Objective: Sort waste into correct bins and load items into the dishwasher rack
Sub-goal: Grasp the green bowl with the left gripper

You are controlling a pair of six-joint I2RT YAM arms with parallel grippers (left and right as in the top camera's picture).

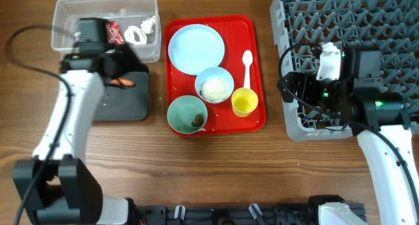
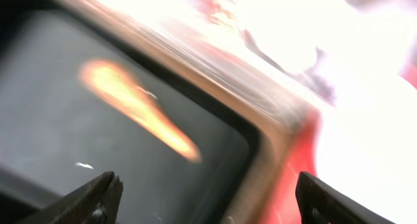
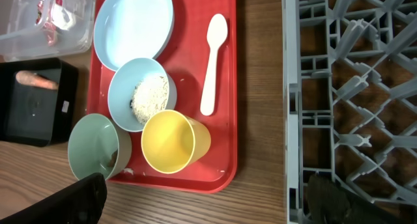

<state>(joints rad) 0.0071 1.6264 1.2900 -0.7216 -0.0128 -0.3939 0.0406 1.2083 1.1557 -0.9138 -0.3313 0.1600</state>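
From overhead, my left gripper (image 1: 120,69) hangs over the shallow black rectangular tub (image 1: 124,104), the forearm reaching up the left side of the table with the wrist bent down. The orange carrot (image 1: 121,82) lies on the tub floor under it. The red snack wrapper (image 1: 115,33) and the crumpled white scrap (image 1: 141,32) sit in the clear plastic tub (image 1: 65,9) just beyond.

In the left wrist view, which is blurred, the fingers stand wide apart with nothing between them, and the carrot rests below, free of both. I judge this to be just after the release. To move away cleanly I would lift straight up with the jaws spread, clear of the tub wall, and not drag sideways and nudge the carrot.

Through the right wrist camera, my right gripper (image 3: 205,198) is spread open and empty. It is parked, angled downward, at the near left corner of the large grey plastic grid rack (image 3: 352,87) and looks across at the flat red tray (image 3: 225,87). The tray holds the light blue plate (image 3: 133,25), the light blue bowl (image 3: 124,87) of loose white rice (image 3: 150,97), the mint-green bowl (image 3: 91,142), the small yellow cup (image 3: 172,142) and the white plastic spoon (image 3: 212,64). None of them is loaded yet.
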